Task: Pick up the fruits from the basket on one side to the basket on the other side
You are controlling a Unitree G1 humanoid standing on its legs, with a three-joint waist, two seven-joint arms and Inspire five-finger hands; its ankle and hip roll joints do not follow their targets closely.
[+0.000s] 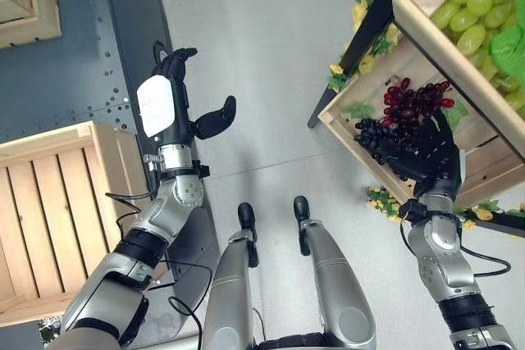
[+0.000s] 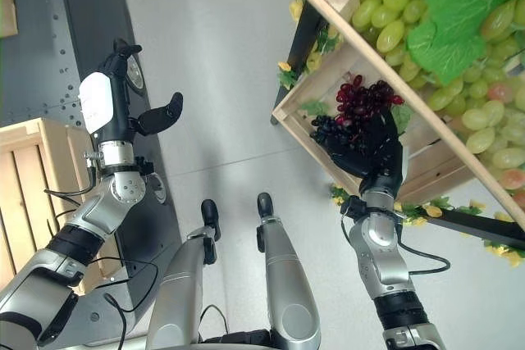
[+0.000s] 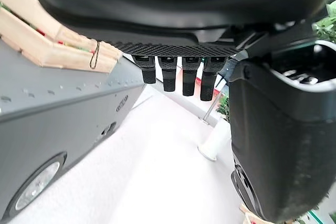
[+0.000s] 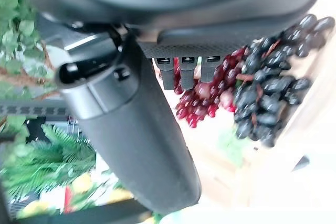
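Reach step: right hand (image 1: 431,157) hovers released over dark grapes (image 1: 373,133) in crate (image 1: 344,125); next, close on bunch. Left hand (image 1: 172,100) idle, released

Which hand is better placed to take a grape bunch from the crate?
The right hand: it hovers open over the dark grapes and red grapes in the wooden crate. The left hand is open, far off by the slatted crate.

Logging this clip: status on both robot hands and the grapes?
Right robot hand open, over the dark grapes and red grapes in the wooden crate. Left robot hand open, idle over the floor. Nothing blocking.
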